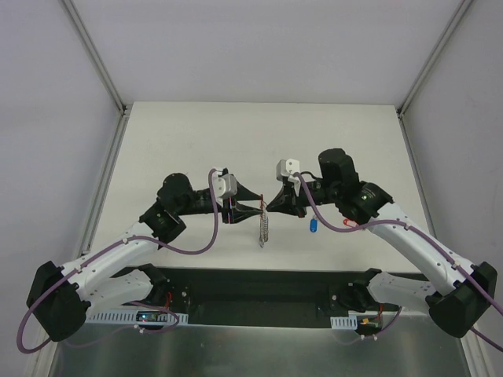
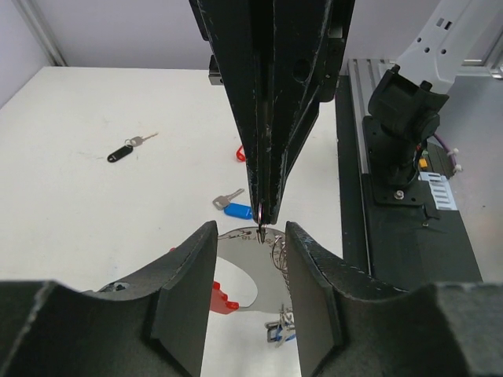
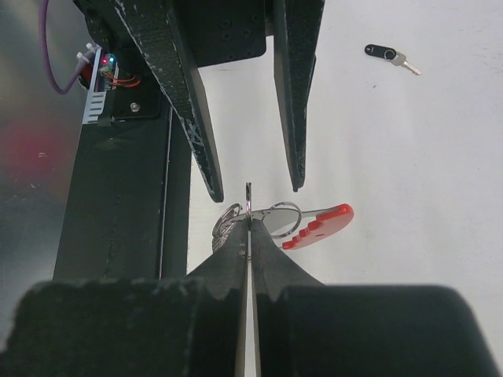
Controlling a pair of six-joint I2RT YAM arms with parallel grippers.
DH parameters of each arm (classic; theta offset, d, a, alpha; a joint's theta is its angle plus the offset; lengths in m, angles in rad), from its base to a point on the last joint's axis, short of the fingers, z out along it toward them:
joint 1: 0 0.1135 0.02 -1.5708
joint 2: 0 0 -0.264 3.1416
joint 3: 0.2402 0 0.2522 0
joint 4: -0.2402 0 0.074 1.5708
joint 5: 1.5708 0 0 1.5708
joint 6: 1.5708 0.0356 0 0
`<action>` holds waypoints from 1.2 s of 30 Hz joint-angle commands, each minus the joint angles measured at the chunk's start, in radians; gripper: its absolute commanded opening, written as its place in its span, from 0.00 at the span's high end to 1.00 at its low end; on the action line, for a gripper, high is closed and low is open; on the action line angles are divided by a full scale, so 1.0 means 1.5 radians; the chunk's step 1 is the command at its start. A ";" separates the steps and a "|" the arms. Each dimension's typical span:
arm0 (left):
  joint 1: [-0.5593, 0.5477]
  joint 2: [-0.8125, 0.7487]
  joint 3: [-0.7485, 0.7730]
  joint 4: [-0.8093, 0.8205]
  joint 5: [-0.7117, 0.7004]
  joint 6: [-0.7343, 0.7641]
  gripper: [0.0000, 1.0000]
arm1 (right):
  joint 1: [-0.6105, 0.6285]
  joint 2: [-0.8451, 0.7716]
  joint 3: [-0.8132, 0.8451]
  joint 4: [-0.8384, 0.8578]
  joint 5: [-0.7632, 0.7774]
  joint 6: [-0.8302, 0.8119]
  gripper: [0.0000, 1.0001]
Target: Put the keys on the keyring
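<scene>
1. My right fingers [image 3: 240, 259] are pressed together, pinching the keyring [image 3: 318, 222] above the tabletop [image 3: 409, 196].
2. My left fingers [image 2: 192, 283] are spread beside it, empty.
3. Blue-tagged key [image 2: 237, 210] lies below, unpicked.
4. Step, I judge: keyring presented. Next: left closes on the keyring, right lets go.

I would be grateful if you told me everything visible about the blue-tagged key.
The blue-tagged key is small, with a silver metal head, an oblong blue plastic-looking tag and a short silver metal blade. It lies flat on the white table, loose, its blade angled up-right in the left wrist view. Nothing but the table touches it.
</scene>
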 commanded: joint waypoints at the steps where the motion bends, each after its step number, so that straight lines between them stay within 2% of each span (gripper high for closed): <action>1: -0.001 0.009 0.055 -0.067 0.041 0.044 0.60 | 0.010 -0.023 0.032 -0.004 -0.004 -0.034 0.99; 10: -0.002 0.032 0.075 -0.086 0.060 0.038 0.70 | 0.021 -0.021 0.037 -0.017 0.012 -0.044 0.99; 36: -0.007 0.066 0.093 -0.102 0.082 0.020 0.89 | 0.038 -0.010 0.045 -0.028 0.041 -0.051 0.99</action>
